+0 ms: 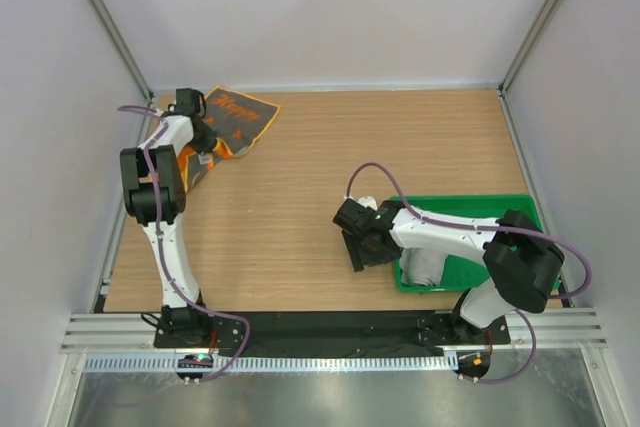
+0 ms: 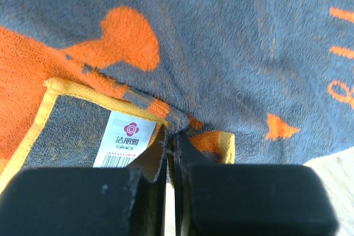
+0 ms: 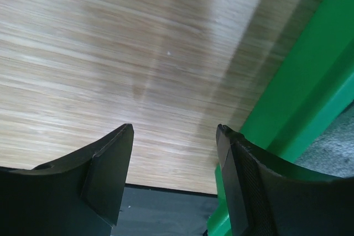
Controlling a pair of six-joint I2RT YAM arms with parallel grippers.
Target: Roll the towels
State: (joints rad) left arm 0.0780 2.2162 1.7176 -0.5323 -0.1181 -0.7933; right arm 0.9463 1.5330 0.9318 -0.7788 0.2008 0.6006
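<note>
The dark grey towel (image 1: pixel 243 115) with orange print lies at the table's far left, its near corner folded over to show the orange back. It fills the left wrist view (image 2: pixel 221 53), where a white label (image 2: pixel 124 139) sits by the yellow edge. My left gripper (image 1: pixel 207 150) (image 2: pixel 171 132) is shut on a pinch of this towel at the folded corner. The light grey towel (image 1: pixel 421 268) (image 3: pixel 334 156) lies in the green tray, partly hidden under my right arm. My right gripper (image 1: pixel 355 239) (image 3: pixel 174 131) hangs open over bare wood just left of the tray, holding nothing.
The green plastic tray (image 1: pixel 470 205) (image 3: pixel 310 81) stands at the near right of the wooden table. Grey walls close in the left, back and right sides. A black strip (image 3: pixel 166 211) runs along the table's near edge under my right gripper.
</note>
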